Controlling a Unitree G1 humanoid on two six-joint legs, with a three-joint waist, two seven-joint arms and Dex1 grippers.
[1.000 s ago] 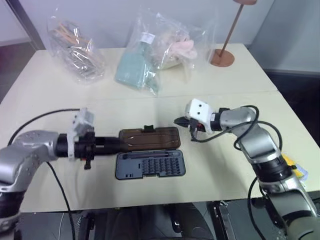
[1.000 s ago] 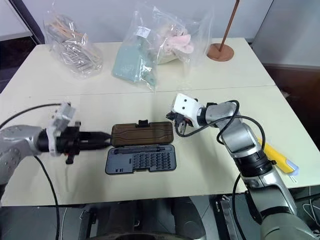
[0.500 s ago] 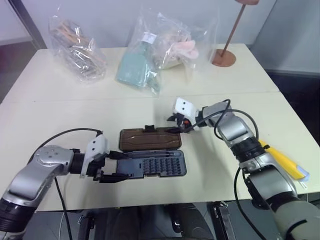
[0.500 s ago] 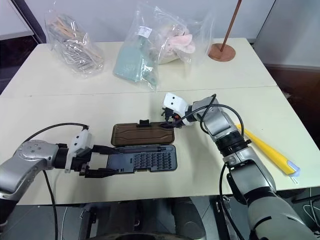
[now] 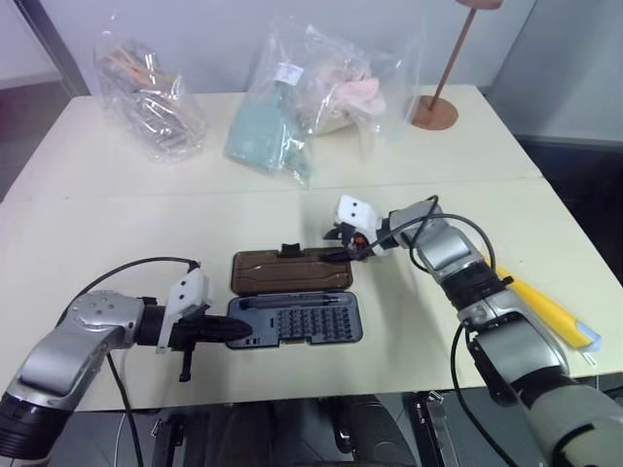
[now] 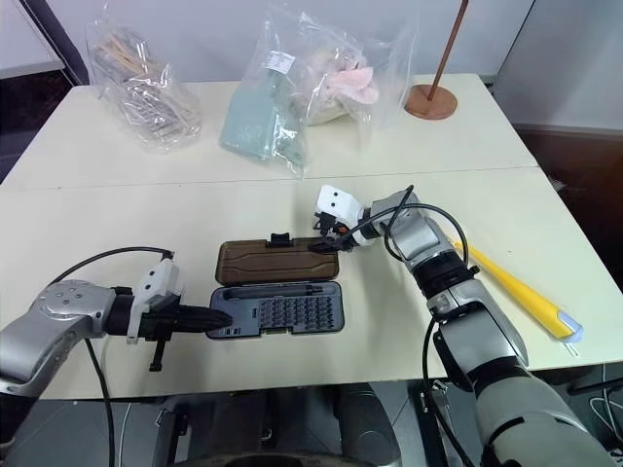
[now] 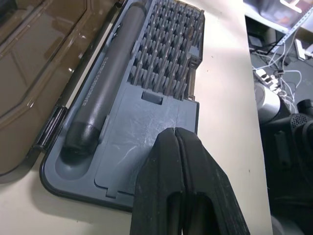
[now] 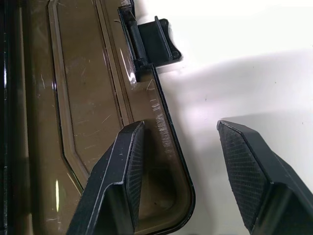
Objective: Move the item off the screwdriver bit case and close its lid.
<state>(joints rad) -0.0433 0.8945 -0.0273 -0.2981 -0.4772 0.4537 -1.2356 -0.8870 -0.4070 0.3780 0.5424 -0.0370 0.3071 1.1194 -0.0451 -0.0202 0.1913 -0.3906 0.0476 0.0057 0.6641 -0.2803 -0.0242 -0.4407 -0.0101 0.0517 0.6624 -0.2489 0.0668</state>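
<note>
Even, bright light falls from above on the cream table [image 5: 117, 233], leaving soft shadows under both arms. The clear bags [image 5: 292, 97] by the far edge carry white glare. In the right wrist view, highlights streak the lid [image 8: 83, 107] and the fingers [image 8: 122, 191] blur slightly.

It looks like a lab or test room set up for robot trials: two plain cream tables [image 5: 117, 209] pushed edge to edge, clear plastic bags [image 5: 146, 92] of assorted goods along the far edge, bare pale walls [image 5: 214, 29], and loose cables [image 7: 274, 78] on the floor.
</note>
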